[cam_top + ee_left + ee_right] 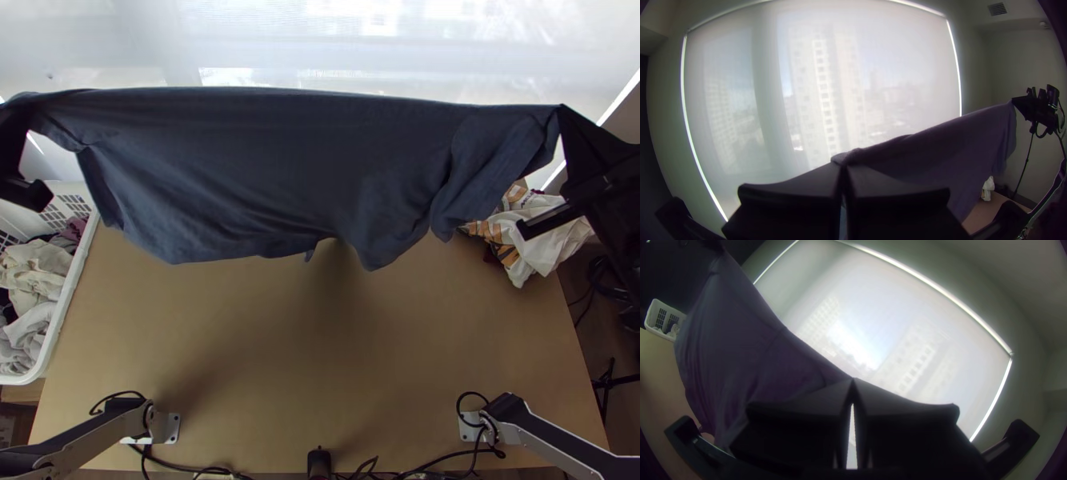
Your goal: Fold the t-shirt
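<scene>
Top view: t-shirt (288,168) in R tool (563,114)

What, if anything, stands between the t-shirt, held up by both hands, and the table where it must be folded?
Nothing visible stands between the t-shirt and the middle of the table. The white basket is at the table's left edge, the clothes pile at its right.

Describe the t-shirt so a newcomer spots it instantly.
Find the wooden table, then look over its far side. A wide dark blue t-shirt hangs there between the left tool and right tool. Unlike the jumbled laundry in the white basket and the mostly white heap at right, it's held up, stretched wide.
</scene>
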